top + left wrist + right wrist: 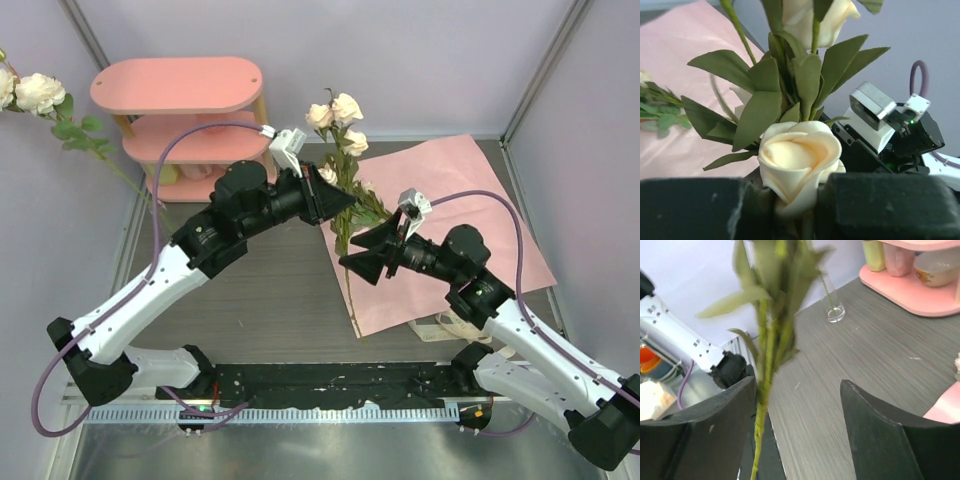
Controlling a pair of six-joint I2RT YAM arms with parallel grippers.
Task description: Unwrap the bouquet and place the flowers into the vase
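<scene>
Overhead, two black-and-white robot arms meet at mid-table around a loose bunch of flowers (341,125), cream and pale pink roses held upright, their stems trailing down toward the near edge. The paper is off: a pink wrapping sheet (460,210) lies flat on the right of the tabletop (270,290), partly under the bunch. The left fingers (690,210) are pressed in on the bunch just below a cream rose, pinching it among the leaves. The right fingers (880,430) are spread wide lower down; the green stems run between them, against one finger, ungripped. Unwrapping looks done, and the step in hand seems to be carrying flowers to the vase (835,313). This is a small clear glass tube standing well apart on the left, near a pink shelf (180,85), with one thin stem in it. Next, the left arm likely has to swing the bunch that way, or single out a stem, and lower the stem ends into a very narrow mouth; the tall stems could tip it. The tabletop is grey wood-grain; pale lilac walls and metal corner posts close in the space
</scene>
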